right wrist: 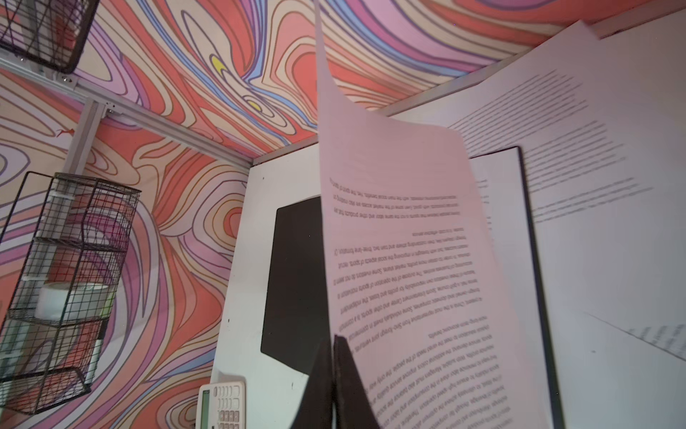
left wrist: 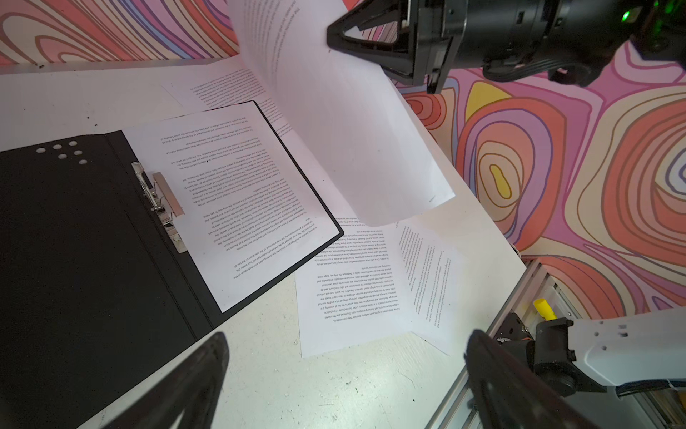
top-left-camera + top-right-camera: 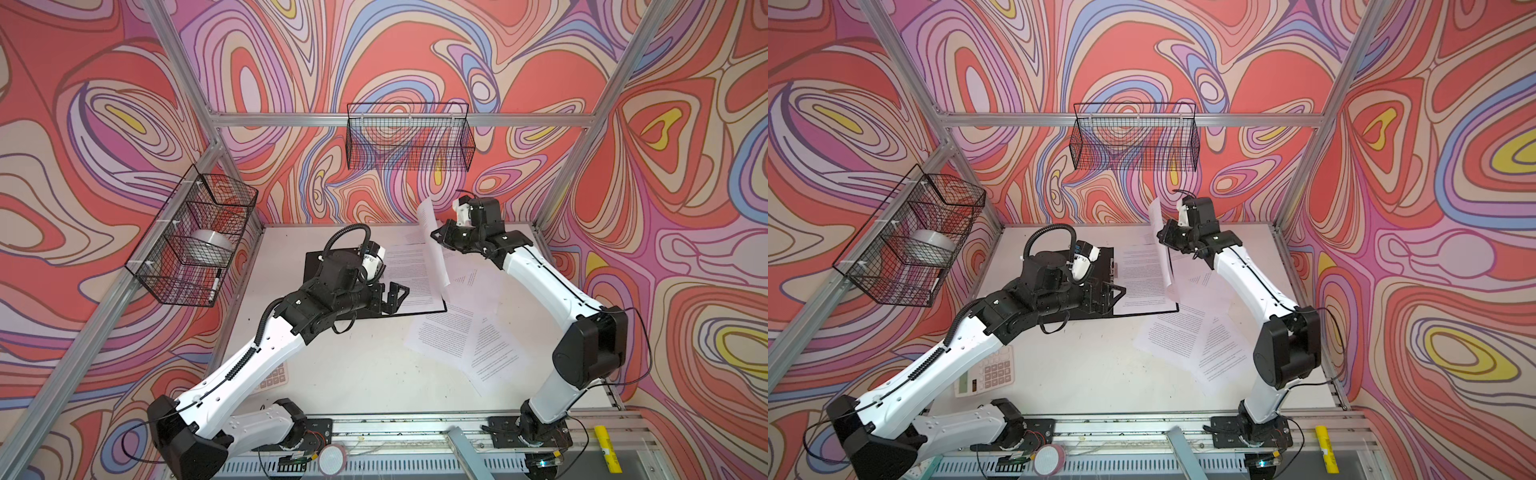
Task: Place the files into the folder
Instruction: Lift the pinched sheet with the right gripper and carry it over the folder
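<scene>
Your right pincer (image 1: 334, 338) is clamped on one raised sheet (image 3: 439, 266) over the open folder (image 3: 312, 268) near the far edge of the bench (image 3: 353, 374); your left pincer (image 3: 395, 296) hangs spread, empty

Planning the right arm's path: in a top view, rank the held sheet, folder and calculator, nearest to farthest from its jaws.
1. The sheet: held, back right.
2. The folder: open, mid-table, just left.
3. The calculator: far front left.

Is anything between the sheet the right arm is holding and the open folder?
Nothing lies between them. The held sheet in the right gripper hangs over the folder; only the open left gripper hovers over its near side.
</scene>
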Controlling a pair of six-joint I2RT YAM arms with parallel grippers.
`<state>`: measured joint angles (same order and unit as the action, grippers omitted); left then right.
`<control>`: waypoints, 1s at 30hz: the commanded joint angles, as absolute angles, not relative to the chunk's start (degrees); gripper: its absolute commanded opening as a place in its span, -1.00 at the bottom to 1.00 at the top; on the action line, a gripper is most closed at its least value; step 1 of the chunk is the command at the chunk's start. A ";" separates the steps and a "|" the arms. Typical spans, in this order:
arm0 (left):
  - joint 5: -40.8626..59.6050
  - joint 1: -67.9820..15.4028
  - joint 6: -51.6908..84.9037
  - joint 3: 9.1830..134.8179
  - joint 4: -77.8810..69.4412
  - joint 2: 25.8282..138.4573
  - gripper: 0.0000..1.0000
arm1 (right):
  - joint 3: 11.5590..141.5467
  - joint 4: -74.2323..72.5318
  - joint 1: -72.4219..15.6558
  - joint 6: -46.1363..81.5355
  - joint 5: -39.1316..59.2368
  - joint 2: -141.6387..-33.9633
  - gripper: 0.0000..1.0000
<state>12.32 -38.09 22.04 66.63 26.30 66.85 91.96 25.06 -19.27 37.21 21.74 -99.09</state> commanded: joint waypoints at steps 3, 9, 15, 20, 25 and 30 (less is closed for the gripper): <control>11.74 -37.71 21.00 66.55 26.98 68.05 1.00 | 93.92 22.76 -18.81 38.73 24.11 -102.37 -1.00; 12.38 -37.62 21.17 66.53 26.90 68.84 1.00 | 90.90 20.00 -16.18 36.13 22.32 -107.31 -1.00; 13.56 -37.34 21.37 66.64 26.81 68.99 1.00 | 92.13 17.62 -14.99 28.67 19.35 -117.25 -1.00; 13.75 -37.09 21.37 66.46 26.59 68.99 1.00 | 96.52 22.20 -14.57 24.16 17.84 -125.38 -1.00; 15.21 -36.58 21.93 66.52 26.40 69.77 1.00 | 96.66 21.54 -14.50 23.48 18.92 -127.09 -1.00; 16.59 -36.04 22.57 66.36 26.04 70.31 1.00 | 98.13 23.72 -14.50 20.58 17.12 -127.47 -1.00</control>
<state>15.25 -36.45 22.37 66.63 26.39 69.84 95.96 22.50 -14.59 23.77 18.76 -127.90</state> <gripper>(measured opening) 0.994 0.047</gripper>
